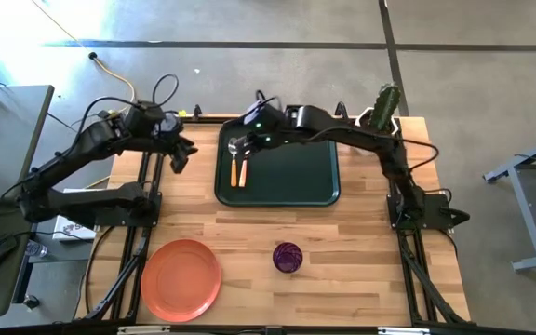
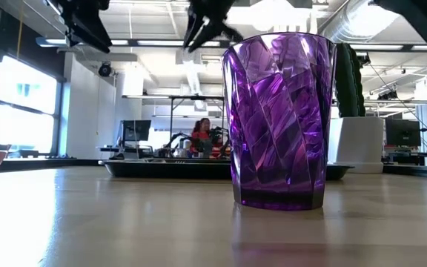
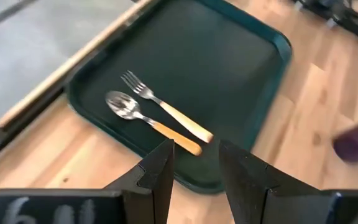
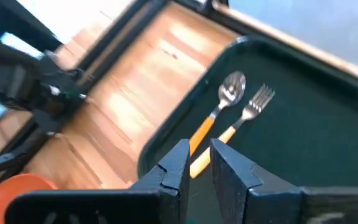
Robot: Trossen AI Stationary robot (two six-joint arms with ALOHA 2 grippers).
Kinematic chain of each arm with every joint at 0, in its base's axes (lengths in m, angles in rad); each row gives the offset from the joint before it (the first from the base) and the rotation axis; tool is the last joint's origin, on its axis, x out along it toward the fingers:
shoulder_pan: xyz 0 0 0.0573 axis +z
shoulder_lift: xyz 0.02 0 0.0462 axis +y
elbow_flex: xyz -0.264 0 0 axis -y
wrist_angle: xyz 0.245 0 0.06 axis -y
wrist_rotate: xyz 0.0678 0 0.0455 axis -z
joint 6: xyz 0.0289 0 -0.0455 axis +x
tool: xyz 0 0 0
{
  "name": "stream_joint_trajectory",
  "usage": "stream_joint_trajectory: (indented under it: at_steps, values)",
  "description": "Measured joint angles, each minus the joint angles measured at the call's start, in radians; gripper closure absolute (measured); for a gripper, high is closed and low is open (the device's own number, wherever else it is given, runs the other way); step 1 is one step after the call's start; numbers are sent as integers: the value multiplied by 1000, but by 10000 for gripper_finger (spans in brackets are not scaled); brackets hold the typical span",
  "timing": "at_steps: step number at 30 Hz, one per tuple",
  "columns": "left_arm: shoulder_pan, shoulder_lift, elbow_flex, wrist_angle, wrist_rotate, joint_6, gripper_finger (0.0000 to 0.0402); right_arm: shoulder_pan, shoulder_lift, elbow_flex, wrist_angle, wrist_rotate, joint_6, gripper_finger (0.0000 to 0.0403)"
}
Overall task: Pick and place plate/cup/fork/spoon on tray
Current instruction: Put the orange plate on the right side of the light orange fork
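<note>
The dark green tray (image 1: 291, 177) lies at the table's far middle. The spoon (image 1: 234, 167) and the fork (image 1: 244, 167) lie side by side on the tray's left part, orange handles toward the near edge; both also show in the right wrist view, spoon (image 4: 219, 109) and fork (image 4: 244, 115). The orange plate (image 1: 181, 279) lies flat near the near left corner. The purple cup (image 1: 288, 257) stands upright on the table near the near edge. My right gripper (image 1: 243, 146) hangs open above the cutlery, touching nothing. My left gripper (image 1: 180, 154) is open and empty, left of the tray.
A white planter with a green cactus (image 1: 384, 107) stands at the table's far right corner. Bare wood lies between the tray and the cup. In the low view a person (image 2: 201, 133) sits in the room behind the table.
</note>
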Motion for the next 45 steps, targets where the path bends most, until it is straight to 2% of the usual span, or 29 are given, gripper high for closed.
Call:
stream_joint_trajectory:
  at_steps: [10,18,25,33,38,45]
  values:
    - [-244,36,-4,-33,19,-50,284,-23,-187,0,-24,7,-124,350]
    - [-427,73,-101,-90,15,-46,284,-28,-320,0,-54,8,-198,350]
    - [-561,83,-159,-87,3,-118,284,-28,-403,0,-76,15,-235,350]
    - [-721,122,-221,-79,20,-233,284,-28,-439,0,-116,21,-257,350]
    - [-823,198,-237,-74,22,-261,284,-28,-441,0,-166,54,-256,350]
    - [-898,328,-237,-45,21,-245,284,-28,-441,0,-182,66,-256,350]
